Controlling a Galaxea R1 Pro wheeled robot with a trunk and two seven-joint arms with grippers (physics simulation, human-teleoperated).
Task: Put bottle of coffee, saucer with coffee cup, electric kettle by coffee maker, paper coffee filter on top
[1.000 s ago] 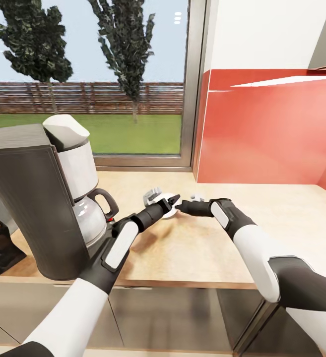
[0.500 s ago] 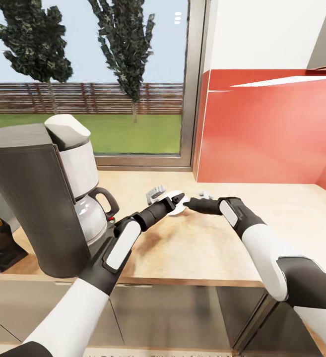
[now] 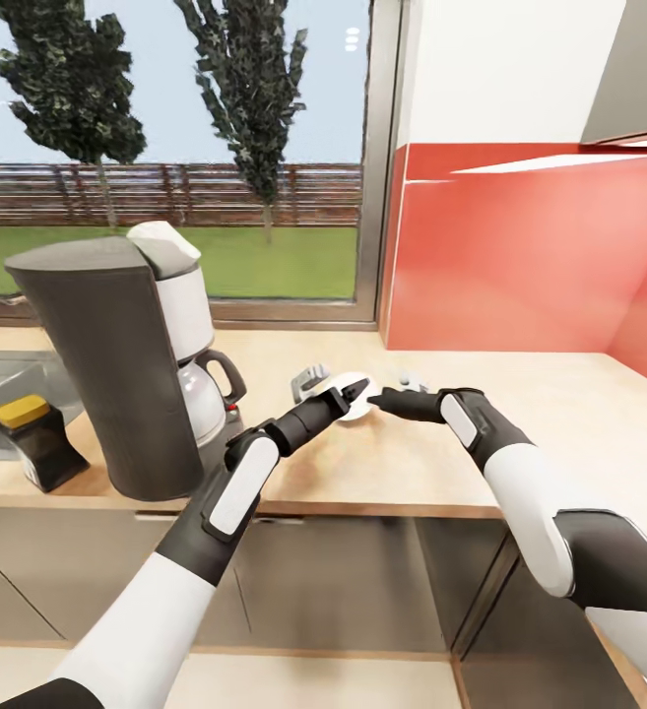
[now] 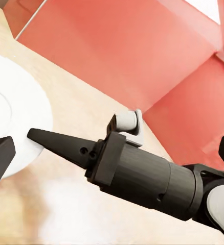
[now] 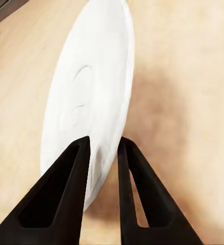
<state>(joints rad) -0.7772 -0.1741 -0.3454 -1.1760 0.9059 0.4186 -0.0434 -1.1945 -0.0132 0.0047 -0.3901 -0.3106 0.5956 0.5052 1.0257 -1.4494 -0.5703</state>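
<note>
Saucer rim sits pinched between the right tool's fingers, over the pale countertop. Facing it, the left tool is spread. Beyond stand the coffee maker, a yellow-lidded jar, window and red wall.

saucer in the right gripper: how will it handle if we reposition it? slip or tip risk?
Likely stiff: the saucer keeps its flat round shape pinched at the rim by the right gripper. Probably slippery: it looks smooth and glossy, and only the thin fingers hold its edge, so it may pivot. Held edge-on above the countertop, it might roll or flop flat if let go.
</note>
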